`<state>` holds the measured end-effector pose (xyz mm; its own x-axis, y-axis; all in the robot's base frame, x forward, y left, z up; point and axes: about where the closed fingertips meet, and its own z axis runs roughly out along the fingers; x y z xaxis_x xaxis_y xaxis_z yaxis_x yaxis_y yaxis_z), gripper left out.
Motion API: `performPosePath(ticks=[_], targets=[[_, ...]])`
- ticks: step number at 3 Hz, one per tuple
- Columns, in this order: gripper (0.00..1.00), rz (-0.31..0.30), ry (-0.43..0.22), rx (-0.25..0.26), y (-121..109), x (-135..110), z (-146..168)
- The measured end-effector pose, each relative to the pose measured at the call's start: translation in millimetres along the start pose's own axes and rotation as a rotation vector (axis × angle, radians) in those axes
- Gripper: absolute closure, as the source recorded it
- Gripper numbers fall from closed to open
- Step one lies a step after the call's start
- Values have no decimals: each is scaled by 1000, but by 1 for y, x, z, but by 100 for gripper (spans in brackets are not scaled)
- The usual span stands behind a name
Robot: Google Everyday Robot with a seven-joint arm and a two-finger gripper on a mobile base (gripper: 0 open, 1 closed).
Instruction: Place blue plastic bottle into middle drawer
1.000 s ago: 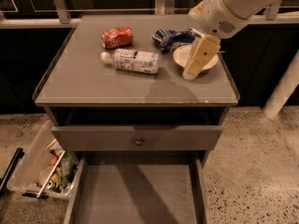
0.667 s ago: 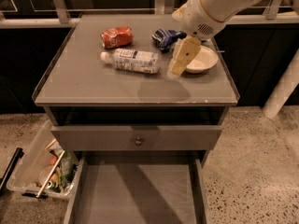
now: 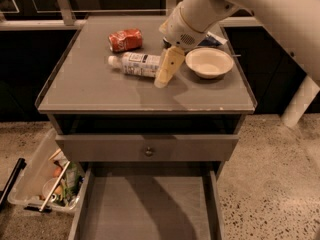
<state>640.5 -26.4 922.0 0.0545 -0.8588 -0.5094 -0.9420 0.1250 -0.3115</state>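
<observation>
Bulk of the arm [image 3: 240,4] hid much of the desk's [image 3: 100,91] back right corner. It stretched in from the upper right, cut off by the edge of the view, and covered most of a dark blue bag [image 3: 216,38], leaving only a corner showing. The tool [image 3: 163,79] hung below the arm's round white wrist, pointing down and slightly left. From where I stood it read as one cream shape, and I could not tell whether it was spread or pressed together. Its tip was low over the desk top, but I could not tell if it touched.

On the floor to the left stood a clear bin [image 3: 37,171], its jumbled contents hard to make out. The drawer [image 3: 145,209] stood pulled out at the bottom with a bare grey floor, its near end cut off by the view's lower edge. Above it sat a shut drawer front [image 3: 200,148] with a small round knob.

On the desk, a red can [image 3: 125,39] lay on its side towards the back, and a pale bowl [image 3: 209,62] sat just right of the tool.

The bottle [image 3: 137,64] lay on its side on the desk, in front of the can, with its white cap to the left. Its right end disappeared behind the tool, which stood over that end. I could not tell whether the two touched.
</observation>
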Motion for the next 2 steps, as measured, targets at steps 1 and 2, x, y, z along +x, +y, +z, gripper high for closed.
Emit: performPosePath(ticks=[1,2], targets=[[0,8,23,-28,-10,2,29],[0,9,40,-48,-19,5,48]])
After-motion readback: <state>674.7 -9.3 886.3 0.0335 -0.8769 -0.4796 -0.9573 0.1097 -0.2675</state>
